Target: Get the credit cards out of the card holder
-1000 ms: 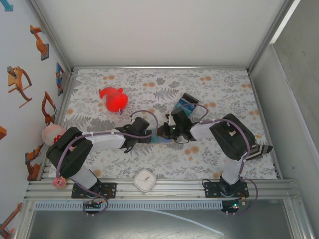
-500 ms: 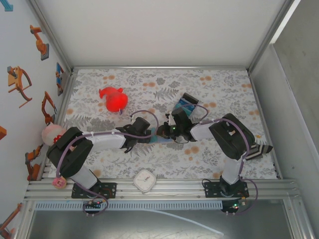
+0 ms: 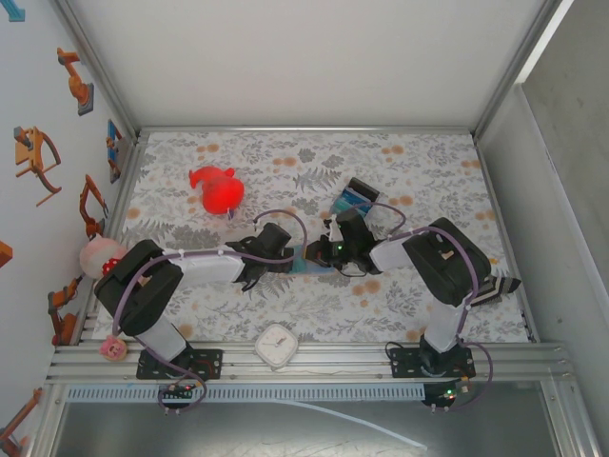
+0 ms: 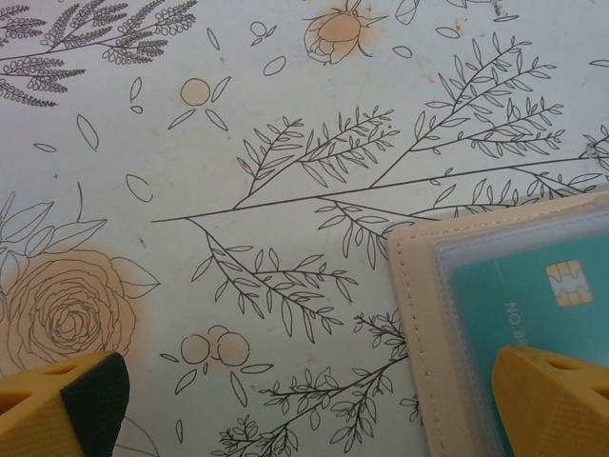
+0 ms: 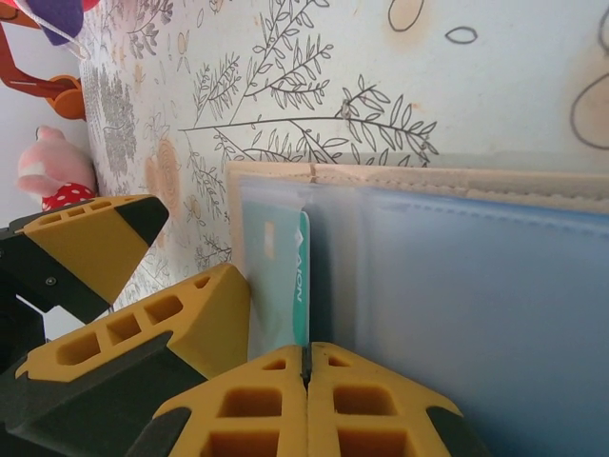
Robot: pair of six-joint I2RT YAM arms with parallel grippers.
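Observation:
The tan card holder lies open on the flowered cloth, its pale blue lining facing up. A teal credit card stands partway out of its clear pocket, and my right gripper is shut on that card's near edge. In the left wrist view the same card shows its gold chip under the plastic beside the holder's stitched edge. My left gripper is open, one finger over the holder, the other on the cloth. From above, both grippers meet at the holder.
A black-edged blue-and-teal block lies just behind the right gripper. A red toy sits at the back left, a pink doll at the left edge, a white clock on the front rail, a striped thing at the right.
The right gripper's jaws have closed fully on the card. Both grippers and the holder have shifted slightly to the right.

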